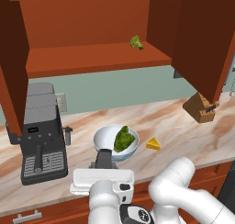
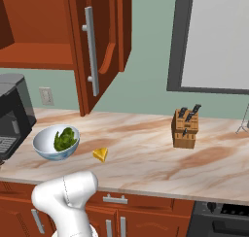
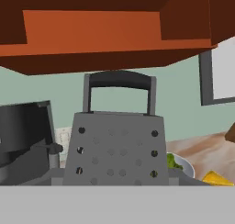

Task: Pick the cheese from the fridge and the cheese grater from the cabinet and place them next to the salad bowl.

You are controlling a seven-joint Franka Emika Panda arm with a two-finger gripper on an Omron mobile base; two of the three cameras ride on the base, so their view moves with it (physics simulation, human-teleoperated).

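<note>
Right in front of my hand camera stands the cheese grater [image 3: 114, 145], dark grey, upright, loop handle on top, its face of holes square to me. My jaws sit at its base with the grater between them, and I judge I'm gripping it, though my fingertips themselves are hidden, so I can't confirm the contact. From the left base view my gripper [image 1: 103, 159] hangs just at the front edge of the counter [image 1: 183, 126], with the grater's dark body just above my white hand, right at the near rim of the salad bowl [image 1: 116, 142].

The cheese [image 1: 153, 143] is already down on the counter, just beside the bowl on its right, toward the knife block [image 1: 200, 108] in the far right part of the counter. So that half looks done; the grater is the step in hand.

To do it well: keep the grater upright, set it on bare marble close to the bowl, in the gap between the bowl and the coffee machine [image 1: 41, 133] at the counter's left end, without nudging the bowl's rim. Lower until the base sits flat, then let go, or it will tip.

My arm is folded low, elbow bulging at the lower right of the left base view, forearm reaching forward, hand level and pointing at the back wall. Above, the cabinet [image 1: 92, 30] stands open, a green scrap [image 1: 136, 42] on its shelf.
</note>
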